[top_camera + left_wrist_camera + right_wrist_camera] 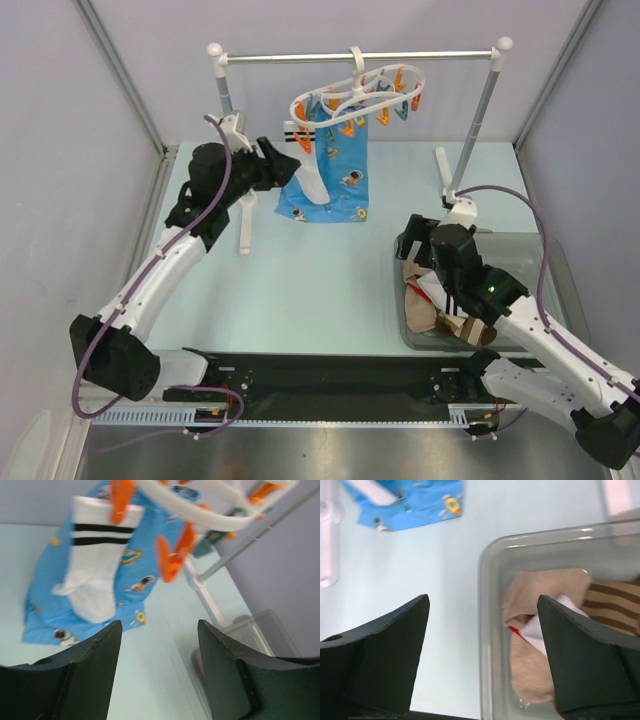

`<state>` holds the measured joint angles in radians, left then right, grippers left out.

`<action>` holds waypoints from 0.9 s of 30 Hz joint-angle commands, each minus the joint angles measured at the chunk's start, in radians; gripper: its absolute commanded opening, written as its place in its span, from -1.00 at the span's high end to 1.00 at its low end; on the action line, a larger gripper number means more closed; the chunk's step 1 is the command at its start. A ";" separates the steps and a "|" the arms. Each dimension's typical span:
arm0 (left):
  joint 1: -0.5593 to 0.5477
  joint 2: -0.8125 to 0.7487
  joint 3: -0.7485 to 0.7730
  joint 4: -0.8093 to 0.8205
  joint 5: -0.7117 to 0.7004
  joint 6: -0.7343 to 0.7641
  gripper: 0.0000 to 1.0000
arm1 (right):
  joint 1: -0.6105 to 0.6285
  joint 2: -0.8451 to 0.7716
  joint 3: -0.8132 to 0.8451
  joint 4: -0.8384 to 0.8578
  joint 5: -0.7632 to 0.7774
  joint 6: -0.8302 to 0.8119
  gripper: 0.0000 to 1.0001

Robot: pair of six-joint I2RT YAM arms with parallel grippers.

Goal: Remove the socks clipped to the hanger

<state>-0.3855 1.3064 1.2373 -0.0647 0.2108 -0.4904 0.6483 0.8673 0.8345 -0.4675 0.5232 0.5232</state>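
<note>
Both pairs of jaws stand apart with nothing between them. The left gripper (285, 165) hangs just beside the white sock (305, 150), apart from it; its wrist view shows the two dark fingers (85, 675) spread below the sock. The right gripper (482, 655) hovers over the far-left corner of the clear bin (487, 630), one finger outside the wall and one above the contents.

The white sock (95, 580), with two black bands at the cuff, hangs from an orange clip (120, 500) at the left end of the hanger (360, 90). Its long axis is vertical, cuff up, toe down. The hanger's oval ring runs lengthwise along the rail (420, 55), hooked over it, its left end dipping lower. More orange clips (172, 555) dangle from the ring.

Directly behind the sock hangs the blue cloth (335, 175), its lower edge on the table (300, 290). Inside the bin lie a beige sock (535, 610) with a red mark and a brown-striped sock (615, 605), overlapping.
</note>
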 commanded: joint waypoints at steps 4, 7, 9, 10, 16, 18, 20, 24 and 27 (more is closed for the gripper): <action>0.128 -0.036 -0.081 0.060 0.032 -0.013 -0.40 | 0.060 0.029 0.034 0.174 -0.109 -0.066 -0.96; 0.194 0.007 -0.099 0.167 0.119 -0.019 -0.44 | 0.063 0.032 0.038 0.185 -0.146 -0.080 -0.99; 0.224 0.060 -0.087 0.236 0.192 0.001 -0.45 | 0.065 0.018 0.041 0.194 -0.166 -0.095 -1.00; 0.229 0.077 -0.064 0.256 0.209 0.018 -0.46 | 0.065 0.012 0.043 0.196 -0.166 -0.098 -0.99; 0.229 0.229 0.004 0.368 0.354 0.144 -0.44 | 0.065 -0.043 0.041 0.204 -0.209 -0.126 -0.99; 0.229 0.276 0.019 0.411 0.357 0.153 -0.44 | 0.065 -0.054 0.040 0.207 -0.213 -0.144 -0.99; 0.229 0.312 0.053 0.428 0.355 0.164 -0.45 | 0.065 -0.070 0.040 0.208 -0.209 -0.152 -1.00; 0.229 0.412 0.117 0.454 0.361 0.155 -0.43 | 0.065 -0.088 0.048 0.210 -0.204 -0.167 -0.99; 0.220 0.432 0.079 0.551 0.365 0.093 -0.40 | 0.065 -0.085 0.019 0.253 -0.184 -0.172 -0.99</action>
<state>-0.1577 1.7332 1.3037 0.3481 0.5369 -0.3714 0.7078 0.7910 0.8383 -0.2871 0.3248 0.3798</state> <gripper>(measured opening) 0.700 0.995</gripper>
